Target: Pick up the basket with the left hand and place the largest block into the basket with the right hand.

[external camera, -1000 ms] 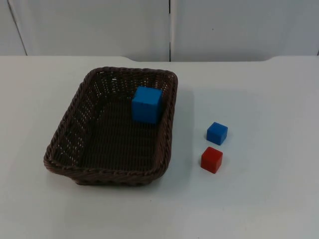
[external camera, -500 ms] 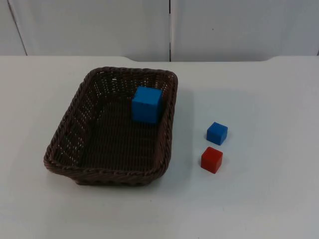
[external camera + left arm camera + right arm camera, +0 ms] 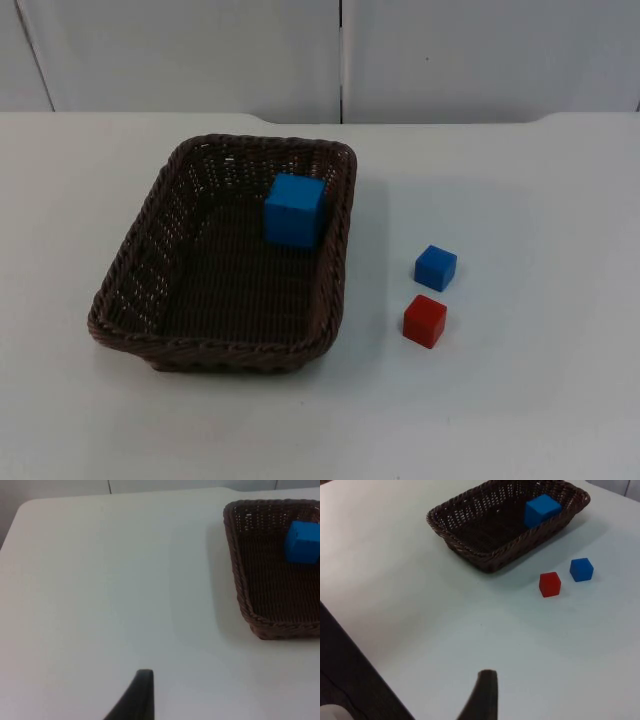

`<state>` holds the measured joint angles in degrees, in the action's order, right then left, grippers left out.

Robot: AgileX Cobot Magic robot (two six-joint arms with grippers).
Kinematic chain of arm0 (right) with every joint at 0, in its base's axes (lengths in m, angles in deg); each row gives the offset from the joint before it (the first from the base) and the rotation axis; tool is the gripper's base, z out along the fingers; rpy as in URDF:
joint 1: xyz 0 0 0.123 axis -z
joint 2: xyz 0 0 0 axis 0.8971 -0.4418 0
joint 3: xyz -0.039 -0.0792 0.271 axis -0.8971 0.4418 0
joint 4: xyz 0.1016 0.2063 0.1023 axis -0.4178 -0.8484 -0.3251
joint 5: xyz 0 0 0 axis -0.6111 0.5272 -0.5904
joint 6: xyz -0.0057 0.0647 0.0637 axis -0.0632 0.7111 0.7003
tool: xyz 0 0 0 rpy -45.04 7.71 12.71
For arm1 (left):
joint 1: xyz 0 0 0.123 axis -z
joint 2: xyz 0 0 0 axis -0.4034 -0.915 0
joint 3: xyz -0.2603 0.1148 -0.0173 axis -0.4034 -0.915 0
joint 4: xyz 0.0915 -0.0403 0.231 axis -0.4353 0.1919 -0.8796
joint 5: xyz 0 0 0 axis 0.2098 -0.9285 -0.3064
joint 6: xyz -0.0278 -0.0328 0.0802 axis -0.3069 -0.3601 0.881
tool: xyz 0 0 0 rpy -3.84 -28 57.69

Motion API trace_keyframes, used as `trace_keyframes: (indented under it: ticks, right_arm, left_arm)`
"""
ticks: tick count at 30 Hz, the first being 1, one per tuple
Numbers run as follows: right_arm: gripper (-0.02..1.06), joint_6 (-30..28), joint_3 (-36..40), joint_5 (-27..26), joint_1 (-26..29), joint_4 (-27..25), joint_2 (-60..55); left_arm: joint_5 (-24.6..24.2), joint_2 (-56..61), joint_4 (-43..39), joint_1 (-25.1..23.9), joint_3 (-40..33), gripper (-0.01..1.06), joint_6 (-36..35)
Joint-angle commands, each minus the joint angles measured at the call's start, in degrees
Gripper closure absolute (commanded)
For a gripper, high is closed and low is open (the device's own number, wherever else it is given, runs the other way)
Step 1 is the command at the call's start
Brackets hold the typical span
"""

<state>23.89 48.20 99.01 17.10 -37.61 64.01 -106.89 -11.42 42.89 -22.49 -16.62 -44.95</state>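
Basket (image 3: 135, 285) of dark woven wicker, rectangular, smooth large blue cube (image 3: 295, 210) inside; end effector openings indiscernible.

White table (image 3: 520, 400): basket (image 3: 130, 325), two small blocks (image 3: 435, 268)

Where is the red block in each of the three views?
Top view: the red block stands on the white table, apart from the basket, on its right, with the small blue block just behind it.
Left wrist view: not in it.
Right wrist view: the red block stands on the table beside the small blue block.
Shared landmark: the large blue block inside the basket.
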Motion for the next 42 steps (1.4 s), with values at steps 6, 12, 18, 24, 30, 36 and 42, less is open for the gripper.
trace_keyframes:
  ticks: [6, 12, 18, 24, 30, 36, 42]
  right_arm:
    - [0.28, 0.0, 0.4, -0.8, 0.2, 1.8, 0.2]
    - [0.24, -0.1, 0.4, -0.8, 0.2, 1.9, 0.2]
    - [-0.01, -0.1, 0.4, -0.8, 0.2, 1.6, 0.2]
    - [-0.01, -0.1, 0.4, -0.8, 0.2, 0.4, 0.2]
    - [-0.01, -0.1, 0.4, -0.8, 0.2, 0.4, 0.2]
    - [-0.01, -0.1, 0.4, -0.8, 0.2, 0.2, 0.2]
    - [-0.01, -0.1, 0.4, -0.8, 0.2, 0.0, 0.2]
  left_arm:
    - [0.7, 0.1, -0.2, 0.4, -0.3, 0.0, -0.4]
    - [0.7, 0.1, -0.2, 0.4, -0.3, 0.0, -0.4]
    - [0.7, 0.1, -0.2, 0.4, -0.3, 0.0, -0.4]
    - [0.7, 0.1, -0.2, 0.4, -0.3, 0.0, -0.4]
    - [0.7, 0.1, -0.2, 0.4, -0.3, 0.0, -0.3]
    - [0.7, 0.1, -0.1, 0.4, -0.3, 0.0, -0.3]
    - [0.7, 0.1, -0.3, 0.4, -0.3, 0.0, -0.3]
